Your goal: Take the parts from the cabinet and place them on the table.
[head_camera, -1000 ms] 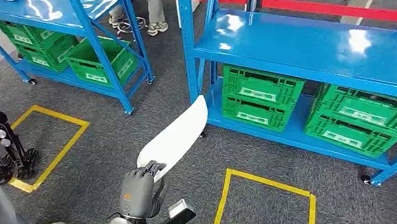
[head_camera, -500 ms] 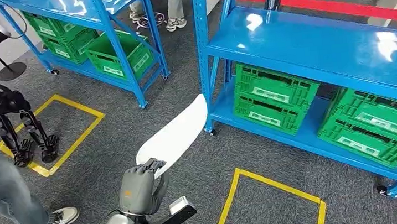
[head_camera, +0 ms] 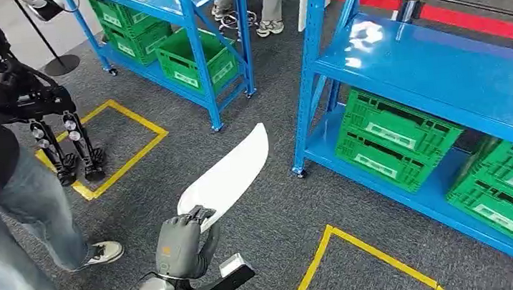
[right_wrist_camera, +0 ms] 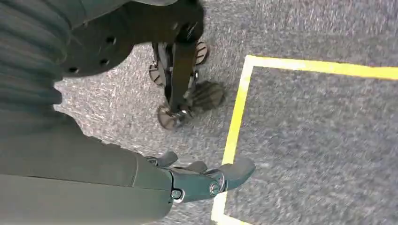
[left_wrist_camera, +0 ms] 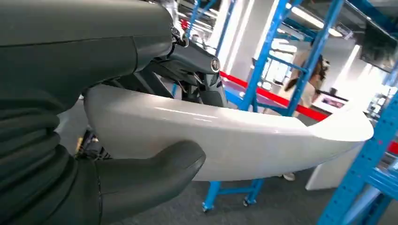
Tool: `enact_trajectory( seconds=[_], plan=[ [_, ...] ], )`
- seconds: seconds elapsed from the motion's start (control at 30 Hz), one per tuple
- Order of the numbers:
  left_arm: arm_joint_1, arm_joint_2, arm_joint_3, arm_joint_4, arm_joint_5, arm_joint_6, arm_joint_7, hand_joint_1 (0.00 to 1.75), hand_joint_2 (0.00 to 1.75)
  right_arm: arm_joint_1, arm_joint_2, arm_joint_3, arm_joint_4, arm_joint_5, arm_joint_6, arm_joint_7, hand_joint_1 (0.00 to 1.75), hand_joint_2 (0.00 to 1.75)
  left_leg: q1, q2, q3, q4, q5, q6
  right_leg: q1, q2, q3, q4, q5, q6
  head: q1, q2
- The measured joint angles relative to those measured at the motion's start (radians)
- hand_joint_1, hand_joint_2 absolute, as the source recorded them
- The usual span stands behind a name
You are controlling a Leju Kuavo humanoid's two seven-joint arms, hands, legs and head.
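1. Left hand (head_camera: 178, 245) gripping the near end of a long white curved part (head_camera: 228, 177), thumb (left_wrist_camera: 150, 171) pressed under it.
2. Part held out over the grey carpet (head_camera: 282, 214), pointing toward the blue shelf (head_camera: 448, 74) with green crates (head_camera: 393, 134).
3. Right hand (right_wrist_camera: 206, 180) hanging above the floor, fingers loosely curled, holding nothing.
4. Person in jeans (head_camera: 11, 235) standing at the left.

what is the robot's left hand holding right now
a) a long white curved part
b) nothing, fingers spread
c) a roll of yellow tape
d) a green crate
a: the left hand grips one end of the long white curved part, which sticks out ahead over the grey carpet; the wrist view shows the thumb wrapped under it.
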Motion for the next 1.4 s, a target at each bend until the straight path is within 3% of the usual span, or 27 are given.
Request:
enact_trajectory(
  seconds=[0.13, 0.17, 0.2, 0.23, 0.3, 0.33, 0.37, 0.4, 0.47, 0.5, 0.53, 0.67, 0.7, 0.77, 0.83, 0.87, 0.93, 0.97, 1.0, 1.03, 1.13, 1.17, 1.2, 1.27, 1.33, 1.37, 1.4],
  plan=[
    [0.001, -0.003, 0.002, 0.0, -0.007, -0.006, -0.001, 1.75, 1.75, -0.003, 0.0, 0.002, 0.0, 0.003, -0.002, 0.001, 0.0, 1.75, -0.001, -0.025, -0.01, -0.007, 0.008, -0.031, 0.014, -0.019, -0.004, -0.005, 0.003, -0.027, 0.0, 0.0],
    [0.001, -0.003, 0.003, 0.0, -0.007, -0.006, -0.001, 1.75, 1.75, -0.004, 0.003, 0.003, 0.0, 0.004, -0.001, 0.001, 0.0, 1.75, -0.001, -0.023, -0.014, -0.002, 0.006, -0.037, 0.006, -0.031, -0.003, -0.013, 0.01, -0.038, -0.001, 0.0],
    [0.001, -0.003, 0.005, -0.001, -0.008, -0.006, -0.001, 1.75, 1.75, -0.005, 0.003, 0.003, 0.0, 0.005, -0.002, 0.001, 0.0, 1.75, -0.002, 0.017, -0.021, 0.017, -0.009, -0.038, 0.006, -0.037, -0.002, -0.016, 0.012, -0.045, -0.003, 0.0],
    [-0.001, -0.003, 0.005, -0.001, -0.008, -0.006, -0.002, 1.75, 1.75, -0.004, 0.003, 0.003, 0.0, 0.005, -0.002, 0.0, 0.0, 1.75, -0.002, 0.047, -0.045, 0.071, -0.047, -0.042, 0.007, -0.045, -0.003, -0.015, 0.01, -0.052, -0.011, 0.0],
    [-0.002, -0.003, 0.007, 0.0, -0.008, -0.008, -0.002, 1.75, 1.75, 0.0, 0.002, 0.003, 0.0, 0.006, -0.002, 0.0, 0.0, 1.75, 0.0, 0.061, -0.118, 0.231, -0.128, -0.049, 0.011, -0.066, -0.004, -0.015, 0.01, -0.056, -0.012, 0.0],
    [-0.002, -0.002, 0.008, 0.002, -0.008, -0.008, -0.001, 1.75, 1.75, 0.001, 0.002, 0.003, 0.0, 0.006, -0.002, 0.0, 0.0, 1.75, 0.001, 0.062, -0.146, 0.293, -0.149, -0.051, 0.012, -0.076, -0.005, -0.015, 0.009, -0.057, -0.013, 0.0],
    [-0.001, -0.002, 0.009, 0.005, -0.008, -0.009, -0.001, 1.75, 1.75, 0.002, 0.002, 0.003, 0.0, 0.006, -0.002, 0.0, 0.0, 1.75, 0.001, 0.062, -0.152, 0.31, -0.144, -0.051, 0.013, -0.087, -0.004, -0.015, 0.009, -0.057, -0.013, 0.0],
    [-0.001, -0.002, 0.009, 0.006, -0.008, -0.01, -0.001, 1.75, 1.75, 0.002, 0.003, 0.003, 0.0, 0.006, -0.002, 0.0, 0.0, 1.75, 0.001, 0.064, -0.134, 0.279, -0.119, -0.05, 0.013, -0.096, -0.004, -0.014, 0.009, -0.056, -0.013, 0.0],
    [-0.001, -0.002, 0.009, 0.005, -0.009, -0.011, -0.003, 1.75, 1.75, 0.0, 0.003, 0.003, 0.0, 0.008, -0.002, 0.0, 0.0, 1.75, 0.0, 0.085, -0.041, 0.107, -0.037, -0.044, 0.013, -0.114, 0.0, -0.013, 0.007, -0.053, -0.021, 0.0],
    [-0.003, -0.002, 0.009, 0.005, -0.009, -0.011, -0.004, 1.75, 1.75, 0.0, 0.004, 0.004, 0.0, 0.01, -0.002, 0.0, 0.0, 1.75, -0.003, 0.119, 0.006, 0.023, -0.011, -0.036, 0.014, -0.122, 0.002, -0.012, 0.004, -0.049, -0.027, 0.0],
    [-0.005, -0.002, 0.009, 0.005, -0.009, -0.011, -0.004, 1.75, 1.75, 0.0, 0.004, 0.004, 0.0, 0.011, -0.002, 0.0, 0.0, 1.75, -0.013, 0.141, 0.013, -0.002, -0.023, -0.028, 0.021, -0.127, 0.002, -0.007, -0.001, -0.041, -0.034, 0.0],
    [-0.006, -0.002, 0.012, 0.004, -0.009, -0.011, -0.006, 1.75, 1.75, -0.007, 0.006, 0.005, 0.0, 0.016, -0.002, 0.002, 0.0, 1.75, -0.012, 0.097, 0.011, -0.012, -0.008, -0.003, 0.02, -0.158, 0.008, -0.016, 0.002, -0.017, -0.029, 0.0],
    [-0.006, -0.003, 0.012, 0.003, -0.008, -0.011, -0.008, 1.75, 1.75, -0.008, 0.006, 0.005, 0.0, 0.016, -0.002, 0.002, 0.0, 1.75, -0.006, 0.089, 0.013, -0.019, -0.002, 0.002, 0.012, -0.126, 0.007, -0.002, -0.01, -0.011, -0.028, 0.0],
    [-0.013, -0.004, 0.013, 0.003, -0.008, -0.012, -0.008, 1.75, 1.75, -0.007, 0.006, 0.005, 0.0, 0.017, -0.002, 0.001, 0.0, 1.75, -0.002, 0.076, 0.01, -0.022, 0.004, 0.012, 0.012, -0.069, -0.043, 0.108, -0.081, -0.006, -0.016, 0.0],
    [-0.01, -0.004, 0.013, 0.005, -0.007, -0.012, -0.01, 1.75, 1.75, -0.003, 0.006, 0.005, 0.0, 0.016, -0.002, -0.001, 0.0, 1.75, -0.003, 0.055, 0.007, -0.021, 0.006, 0.013, 0.012, -0.055, -0.12, 0.264, -0.14, -0.002, -0.01, 0.0],
    [-0.007, -0.004, 0.014, 0.005, -0.007, -0.012, -0.01, 1.75, 1.75, -0.001, 0.006, 0.005, 0.0, 0.016, -0.002, -0.002, 0.0, 1.75, -0.002, 0.044, 0.006, -0.019, 0.006, 0.013, 0.012, -0.055, -0.135, 0.287, -0.136, 0.0, -0.008, 0.0],
    [-0.003, -0.004, 0.015, 0.005, -0.007, -0.012, -0.01, 1.75, 1.75, 0.001, 0.006, 0.005, 0.0, 0.018, -0.003, -0.004, 0.0, 1.75, 0.0, 0.021, 0.005, -0.013, 0.005, 0.01, 0.008, -0.053, -0.099, 0.203, -0.067, 0.001, -0.005, 0.0],
    [-0.003, -0.004, 0.015, 0.005, -0.007, -0.012, -0.01, 1.75, 1.75, 0.001, 0.006, 0.005, 0.0, 0.019, -0.005, -0.004, 0.0, 1.75, 0.002, 0.009, 0.004, -0.008, 0.003, 0.006, 0.004, -0.045, -0.055, 0.11, -0.018, 0.002, -0.005, 0.0],
    [-0.003, -0.004, 0.015, 0.004, -0.007, -0.012, -0.01, 1.75, 1.75, 0.001, 0.006, 0.005, 0.0, 0.021, -0.008, -0.004, 0.0, 1.75, 0.004, -0.001, 0.002, -0.001, 0.001, -0.001, -0.001, -0.02, -0.01, 0.019, 0.016, 0.003, -0.003, 0.0],
    [-0.003, -0.004, 0.015, 0.003, -0.007, -0.012, -0.01, 1.75, 1.75, 0.001, 0.006, 0.005, 0.0, 0.022, -0.009, -0.003, 0.0, 1.75, -0.001, -0.009, -0.005, 0.005, -0.002, -0.011, 0.003, 0.008, -0.003, 0.0, -0.006, 0.003, 0.0, 0.0],
    [0.0, -0.003, 0.016, -0.001, -0.006, -0.012, -0.011, 1.75, 1.75, -0.001, 0.006, 0.012, 0.0, 0.026, -0.009, -0.003, 0.0, 1.75, 0.004, -0.028, -0.011, -0.005, 0.006, -0.032, 0.012, -0.015, -0.007, -0.002, 0.002, -0.022, -0.001, 0.0],
    [0.002, -0.002, 0.017, -0.001, -0.007, -0.012, -0.011, 1.75, 1.75, -0.003, 0.007, 0.015, 0.0, 0.029, -0.009, -0.003, 0.0, 1.75, 0.005, -0.035, -0.016, -0.006, 0.008, -0.04, 0.006, -0.023, -0.007, -0.006, 0.007, -0.031, -0.002, 0.0],
    [0.006, -0.001, 0.017, -0.005, -0.006, -0.012, -0.011, 1.75, 1.75, -0.004, 0.008, 0.019, 0.0, 0.031, -0.009, -0.002, 0.0, 1.75, 0.007, -0.012, -0.015, 0.003, 0.003, -0.039, 0.004, -0.034, -0.006, -0.012, 0.012, -0.04, -0.002, 0.0],
    [0.003, 0.0, 0.018, -0.008, -0.006, -0.012, -0.011, 1.75, 1.75, -0.002, 0.007, 0.024, 0.0, 0.034, -0.009, -0.001, 0.0, 1.75, 0.006, 0.05, -0.062, 0.111, -0.067, -0.044, 0.006, -0.05, -0.007, -0.013, 0.012, -0.052, -0.013, 0.0],
    [0.007, 0.0, 0.018, -0.01, -0.006, -0.012, -0.01, 1.75, 1.75, 0.002, 0.007, 0.026, 0.0, 0.035, -0.009, 0.002, 0.0, 1.75, 0.008, 0.063, -0.132, 0.267, -0.138, -0.051, 0.01, -0.072, -0.007, -0.012, 0.01, -0.055, -0.013, 0.0],
    [0.01, 0.002, 0.018, -0.01, -0.006, -0.012, -0.01, 1.75, 1.75, 0.003, 0.008, 0.027, 0.0, 0.037, -0.009, 0.003, 0.0, 1.75, 0.008, 0.063, -0.151, 0.311, -0.148, -0.052, 0.012, -0.083, -0.007, -0.012, 0.01, -0.055, -0.014, 0.0],
    [0.012, 0.003, 0.018, -0.01, -0.006, -0.012, -0.01, 1.75, 1.75, 0.004, 0.008, 0.028, 0.0, 0.039, -0.009, 0.003, 0.0, 1.75, 0.008, 0.063, -0.144, 0.3, -0.132, -0.051, 0.014, -0.094, -0.007, -0.012, 0.009, -0.056, -0.013, 0.0]
  ],
)
